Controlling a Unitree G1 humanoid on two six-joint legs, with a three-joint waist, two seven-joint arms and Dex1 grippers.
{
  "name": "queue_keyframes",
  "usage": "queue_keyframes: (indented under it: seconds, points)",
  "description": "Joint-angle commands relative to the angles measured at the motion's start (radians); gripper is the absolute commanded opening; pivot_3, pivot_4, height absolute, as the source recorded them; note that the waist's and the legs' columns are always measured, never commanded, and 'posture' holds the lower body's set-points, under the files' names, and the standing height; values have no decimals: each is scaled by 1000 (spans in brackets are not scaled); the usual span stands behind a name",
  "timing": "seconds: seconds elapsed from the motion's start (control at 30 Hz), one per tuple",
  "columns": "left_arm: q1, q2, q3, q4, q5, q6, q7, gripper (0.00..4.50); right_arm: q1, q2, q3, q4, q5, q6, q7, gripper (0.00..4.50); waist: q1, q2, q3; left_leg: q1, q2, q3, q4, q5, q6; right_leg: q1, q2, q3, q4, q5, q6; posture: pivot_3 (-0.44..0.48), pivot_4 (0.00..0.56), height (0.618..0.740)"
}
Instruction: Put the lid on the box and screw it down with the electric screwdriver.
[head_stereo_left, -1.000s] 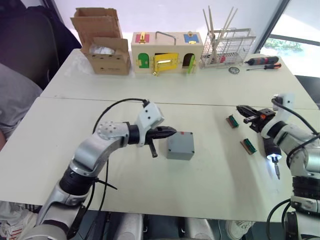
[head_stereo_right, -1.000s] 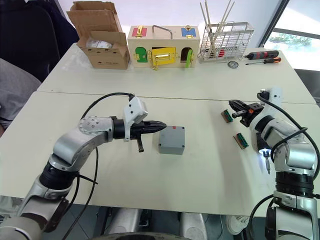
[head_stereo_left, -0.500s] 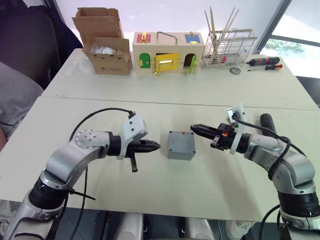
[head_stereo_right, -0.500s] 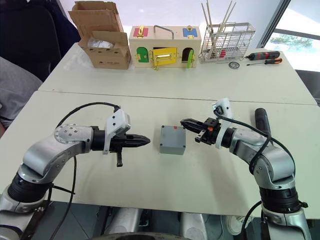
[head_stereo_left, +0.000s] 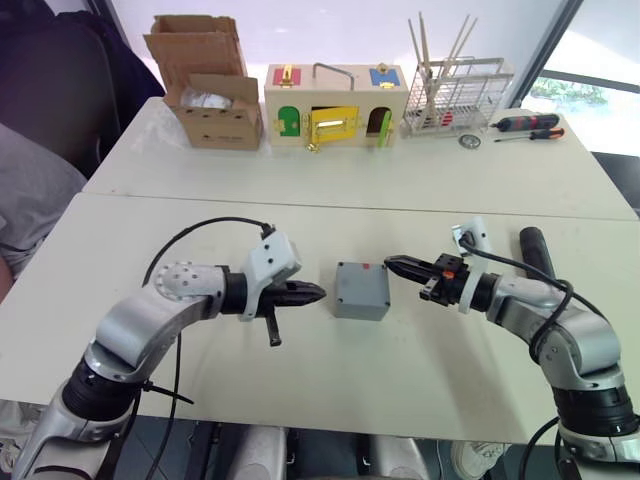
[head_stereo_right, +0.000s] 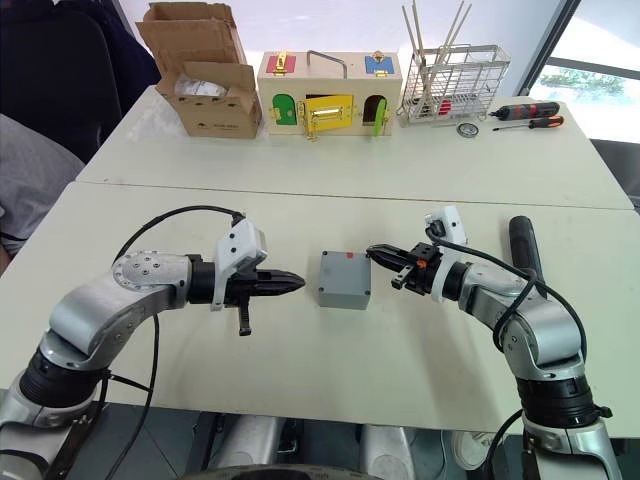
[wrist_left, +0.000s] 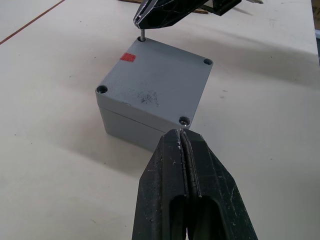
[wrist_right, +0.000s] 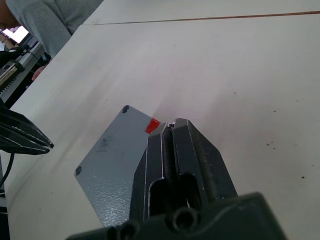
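Left wrist view: one box (wrist_left: 150, 95), lid (wrist_left: 160, 82) on, four corner holes.

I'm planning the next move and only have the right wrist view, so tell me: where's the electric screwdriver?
Observer: The electric screwdriver lies on the table beyond the right arm, on the robot's right, unheld.
Operator: What's in my right claw?
Observer: The right claw pinches a small screw, upright at the lid corner beside the red mark.
Operator: And the left claw?
Observer: The left claw is shut, pointing at the box from its left, not touching it.
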Motion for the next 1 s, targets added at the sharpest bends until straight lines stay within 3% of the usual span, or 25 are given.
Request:
queue_keyframes:
  seconds: [0.03,0.5,0.6,0.73,0.83,0.87,1.0]
  points:
    - [-19,-5,4,-13,-3,-12,5,0,-9,9,-11,-10,0,-17,-5,42,0,0,0,0,0,0,0,0,0,0,0,0,0,0,0,0,150,731]
    - [-24,-12,-5,-2,3,-22,3,0,4,3,25,-19,-6,-6,10,42,0,0,0,0,0,0,0,0,0,0,0,0,0,0,0,0,150,731]
    - [-23,-15,-7,-2,3,-23,4,0,7,-7,21,-19,-9,-9,18,887,0,0,0,0,0,0,0,0,0,0,0,0,0,0,0,0,150,731]
    - [-29,-20,-11,4,7,-30,2,0,5,-40,3,-23,-17,-16,37,3037,1,0,0,0,0,0,0,0,0,0,0,0,0,0,0,0,150,731]
    - [-38,-30,-18,8,9,-38,-3,0,2,-74,-32,-33,-11,-16,46,4236,1,0,0,0,0,0,0,0,0,0,0,0,0,0,0,0,150,731]
    - [-41,-36,-18,8,6,-39,-5,0,1,-90,-50,-37,-5,-9,49,4488,1,0,0,0,0,0,0,0,0,0,0,0,0,0,0,0,150,731]
    - [-77,-75,19,-5,-49,-17,-11,0,-31,-195,-188,-25,51,61,60,4488,3,0,0,0,0,0,0,0,0,0,0,0,0,0,0,0,150,731]
